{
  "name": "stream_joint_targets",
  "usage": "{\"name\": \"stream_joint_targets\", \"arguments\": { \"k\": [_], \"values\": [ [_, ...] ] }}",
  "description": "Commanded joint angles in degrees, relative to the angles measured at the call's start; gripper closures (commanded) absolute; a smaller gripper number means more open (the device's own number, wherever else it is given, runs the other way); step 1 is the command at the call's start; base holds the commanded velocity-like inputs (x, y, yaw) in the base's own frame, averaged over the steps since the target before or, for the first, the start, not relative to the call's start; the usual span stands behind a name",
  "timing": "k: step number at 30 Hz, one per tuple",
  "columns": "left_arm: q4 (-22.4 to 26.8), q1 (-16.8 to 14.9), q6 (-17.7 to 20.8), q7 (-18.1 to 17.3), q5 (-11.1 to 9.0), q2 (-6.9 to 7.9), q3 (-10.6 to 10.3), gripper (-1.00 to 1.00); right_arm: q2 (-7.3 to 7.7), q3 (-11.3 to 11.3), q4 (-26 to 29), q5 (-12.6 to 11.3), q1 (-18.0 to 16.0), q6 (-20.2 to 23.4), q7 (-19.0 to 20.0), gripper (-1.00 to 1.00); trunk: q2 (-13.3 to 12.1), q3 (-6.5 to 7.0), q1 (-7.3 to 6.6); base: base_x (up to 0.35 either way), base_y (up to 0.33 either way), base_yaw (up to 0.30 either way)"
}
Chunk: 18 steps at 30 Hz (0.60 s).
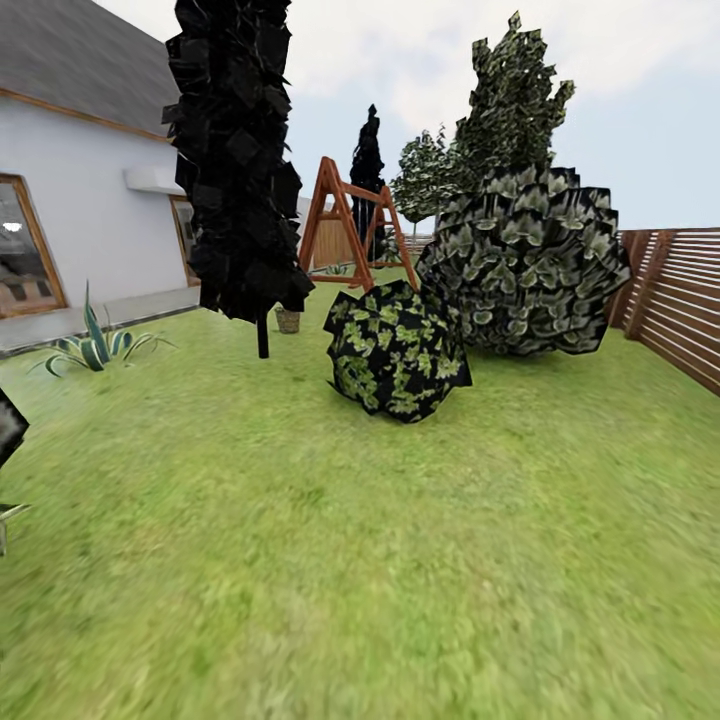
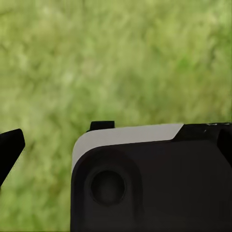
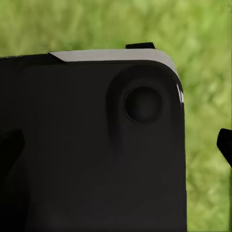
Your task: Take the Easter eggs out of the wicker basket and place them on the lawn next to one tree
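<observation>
Beneath my left fingers (image 2: 9,147) and right fingers (image 3: 224,142) lies only lawn (image 1: 400,560); whether either pair is released or clenched I cannot tell. Far ahead, a wicker basket (image 1: 288,320) stands beside the all-black tree (image 1: 238,160).

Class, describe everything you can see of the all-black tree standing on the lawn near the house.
The all-black tree is tall and narrow, its crown a column of jagged, blocky black leaf shapes running past the picture's top. A thin dark trunk shows beneath, meeting the lawn upright. It stands in front of the white house, with a small woven basket on the grass just beyond its base, apart from the trunk. The red wooden swing frame stands farther back.
</observation>
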<state>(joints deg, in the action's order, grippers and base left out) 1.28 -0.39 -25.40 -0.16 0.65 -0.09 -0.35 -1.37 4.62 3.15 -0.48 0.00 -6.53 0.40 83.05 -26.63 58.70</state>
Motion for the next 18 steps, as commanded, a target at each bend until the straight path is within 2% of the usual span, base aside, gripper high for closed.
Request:
{"name": "stream_joint_targets", "arguments": {
  "k": [1, 8, 18],
  "values": [
    [-0.05, -0.04, -0.18, -0.02, 0.06, 0.00, -0.01, -1.00, -0.02, 0.43, 0.02, -0.05, 0.00, -0.19, 0.04, -1.00, 0.02, -0.05, 0.03, 0.328, 0.000, 0.220],
    [-0.05, -0.05, -0.18, -0.02, 0.06, 0.00, -0.01, -1.00, 0.01, 0.45, 0.02, -0.05, 0.00, -0.22, 0.04, -1.00, 0.02, -0.05, 0.03, 0.328, 0.000, 0.210],
    [-0.05, -0.05, -0.19, -0.02, 0.06, 0.00, 0.00, -1.00, -0.02, 0.40, 0.02, -0.05, 0.00, -0.18, 0.04, -1.00, 0.02, -0.05, 0.03, 0.328, 0.000, 0.058]
  ]
}}
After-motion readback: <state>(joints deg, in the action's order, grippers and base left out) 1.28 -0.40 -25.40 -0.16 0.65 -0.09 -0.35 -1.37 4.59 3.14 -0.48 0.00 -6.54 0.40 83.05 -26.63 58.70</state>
